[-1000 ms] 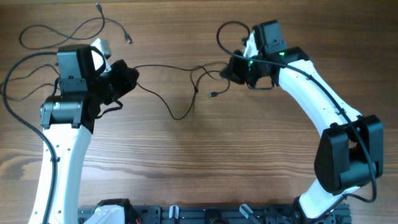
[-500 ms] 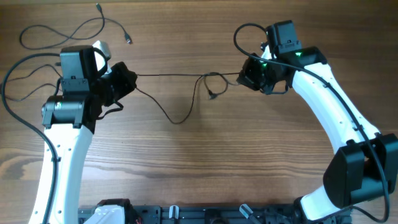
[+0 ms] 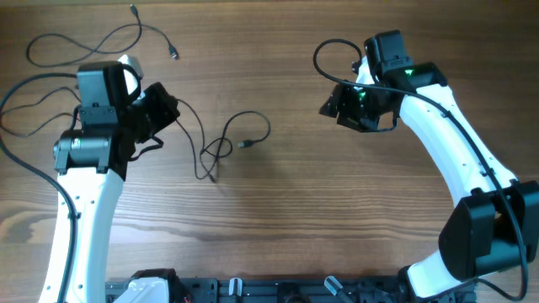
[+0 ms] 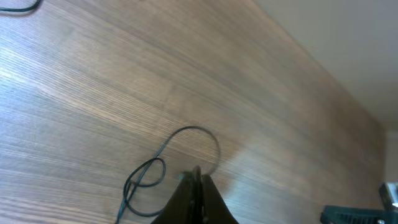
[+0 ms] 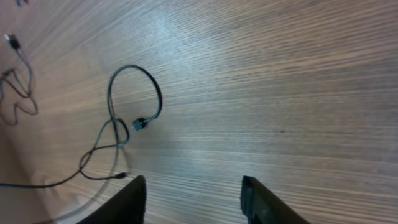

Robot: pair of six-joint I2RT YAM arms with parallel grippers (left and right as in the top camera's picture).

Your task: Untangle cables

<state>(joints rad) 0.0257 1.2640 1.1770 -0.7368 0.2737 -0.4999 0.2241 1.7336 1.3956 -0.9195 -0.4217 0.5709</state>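
One thin dark cable [image 3: 244,145] lies in loose loops on the wood, left of the table's middle, ending in a small plug. My left gripper [image 3: 173,109] is shut on this cable's middle. In the left wrist view the jaws [image 4: 198,175] are pressed together, with the cable's loops [image 4: 189,127] just ahead of them. My right gripper [image 3: 331,103] hangs open at the right, apart from the cable. Its two fingers [image 5: 132,200] stand wide with only bare wood between them, and the loops and plug [image 5: 140,123] lie beyond. A second cable [image 3: 173,54] sprawls at the back left.
Thicker black wires run from the arm bases: one curves along the left edge [image 3: 15,126], another arcs above the right wrist [image 3: 320,52]. The black base rail [image 3: 278,290] lines the front edge.
My right gripper has opened and let go of the cable. The cable, stretched taut between both grippers before, has sprung back left into slack loops near my left gripper.
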